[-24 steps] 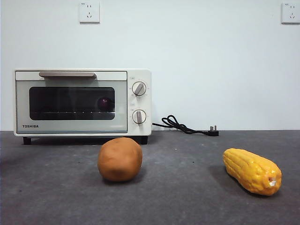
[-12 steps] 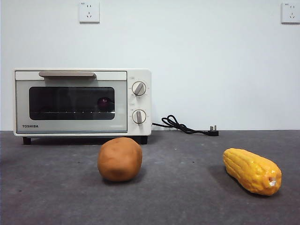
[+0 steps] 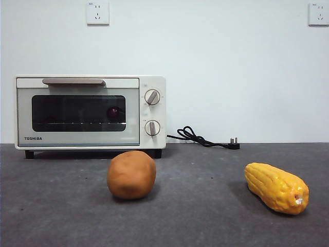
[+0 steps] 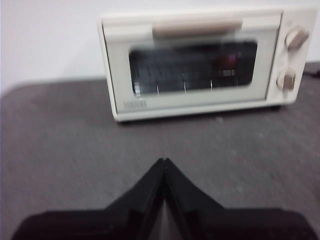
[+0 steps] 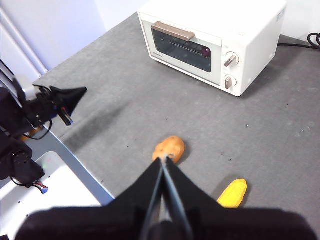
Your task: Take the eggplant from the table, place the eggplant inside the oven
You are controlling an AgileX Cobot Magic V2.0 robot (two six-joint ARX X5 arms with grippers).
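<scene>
The small glossy dark-purple eggplant (image 3: 114,113) remains behind the shut dark glass door of the cream-white boxy oven (image 3: 90,112) on the dark grey felt-like tabletop (image 3: 205,206), unchanged; left gripper (image 4: 165,162) and right gripper (image 5: 164,161), jaws clenched empty, hang clear, suggesting completion.

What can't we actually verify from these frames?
- Eggplant: only a dark purple patch behind the oven door glass in the front view; shape and whether it rests on the rack unclear.
- Left wrist view: motion-blurred; brand text and knob positions unreadable.
- Corn: partly hidden by the right gripper in the right wrist view.
- Potato-like lump: far side unseen.
</scene>
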